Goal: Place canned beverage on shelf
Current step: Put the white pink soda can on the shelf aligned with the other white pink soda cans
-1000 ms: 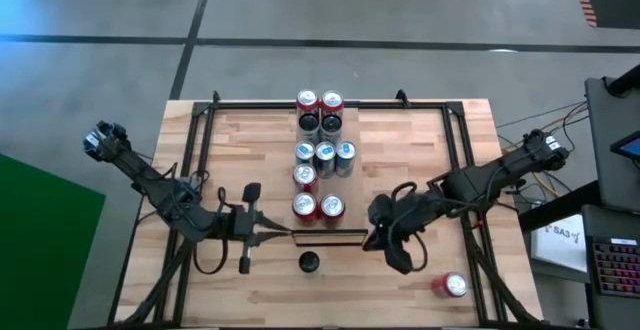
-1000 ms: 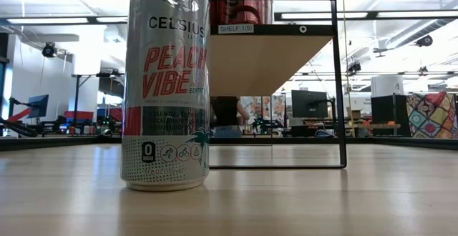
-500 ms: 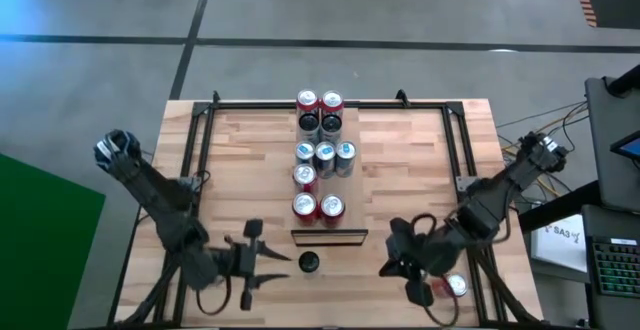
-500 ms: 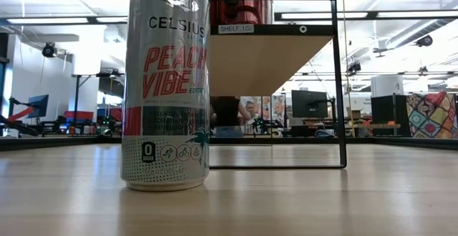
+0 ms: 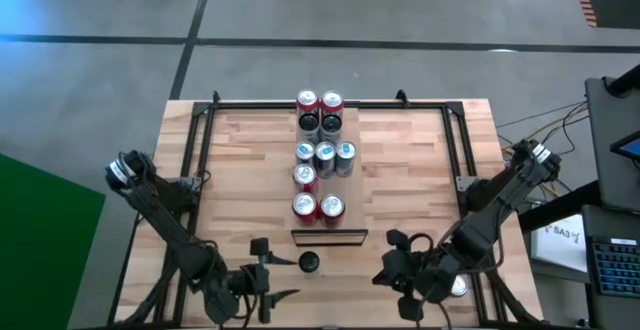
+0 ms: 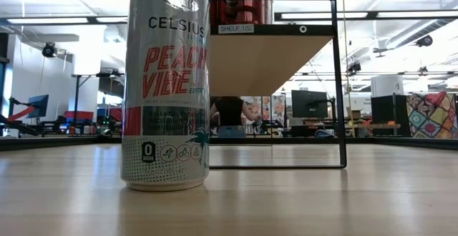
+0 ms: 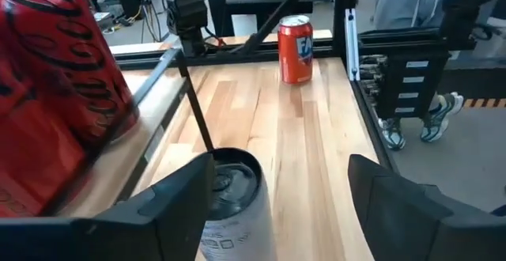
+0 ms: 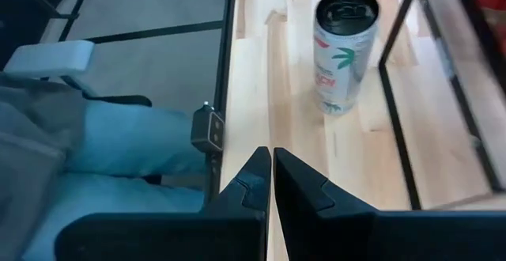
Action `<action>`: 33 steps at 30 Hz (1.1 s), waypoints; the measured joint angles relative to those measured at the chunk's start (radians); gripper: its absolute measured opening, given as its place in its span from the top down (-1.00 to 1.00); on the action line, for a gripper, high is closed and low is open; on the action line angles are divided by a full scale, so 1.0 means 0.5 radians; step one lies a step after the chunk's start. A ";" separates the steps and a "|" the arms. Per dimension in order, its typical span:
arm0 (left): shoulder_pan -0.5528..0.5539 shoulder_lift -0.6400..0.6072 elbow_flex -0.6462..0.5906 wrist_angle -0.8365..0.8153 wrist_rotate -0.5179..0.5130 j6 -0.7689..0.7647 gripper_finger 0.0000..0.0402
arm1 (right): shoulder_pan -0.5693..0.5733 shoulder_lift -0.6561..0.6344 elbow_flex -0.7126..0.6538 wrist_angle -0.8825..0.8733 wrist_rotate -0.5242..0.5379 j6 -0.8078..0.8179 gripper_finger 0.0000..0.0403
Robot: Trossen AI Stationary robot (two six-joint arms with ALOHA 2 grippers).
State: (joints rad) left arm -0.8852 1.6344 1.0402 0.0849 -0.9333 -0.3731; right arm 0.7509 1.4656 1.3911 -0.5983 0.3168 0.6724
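At the table's near edge, the left gripper (image 7: 273, 206) stands wide open and empty, one finger just beside the tall white Celsius can (image 7: 229, 206). It should centre on the can before closing. The right gripper (image 8: 272, 183) is pinched shut, empty. Farther off, probably untouched, stands the raised light-wood shelf (image 5: 350, 182).

light: bright, even overhead strips | shadows: soft | blur: red can (image 7: 55, 95) (close to lens)

The table (image 5: 400, 170) is viewed from overhead; the white can (image 6: 166, 86) is shared, seen close by the table-level camera.
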 joint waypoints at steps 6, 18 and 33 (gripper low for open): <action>-0.005 0.103 0.016 -0.012 -0.170 -0.027 -0.34 | 0.000 0.095 0.006 0.136 -0.003 -0.029 0.95; -0.012 0.244 0.013 -0.052 -0.369 -0.234 -0.34 | -0.001 0.136 0.018 0.229 0.008 -0.036 0.95; 0.000 0.430 0.011 -0.025 -0.563 -0.448 -0.34 | -0.002 0.136 0.018 0.251 0.051 -0.040 0.95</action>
State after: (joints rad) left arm -0.8854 1.8493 1.0458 0.0725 -1.2148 -0.5971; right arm 0.7500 1.5333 1.3998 -0.4728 0.3424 0.6525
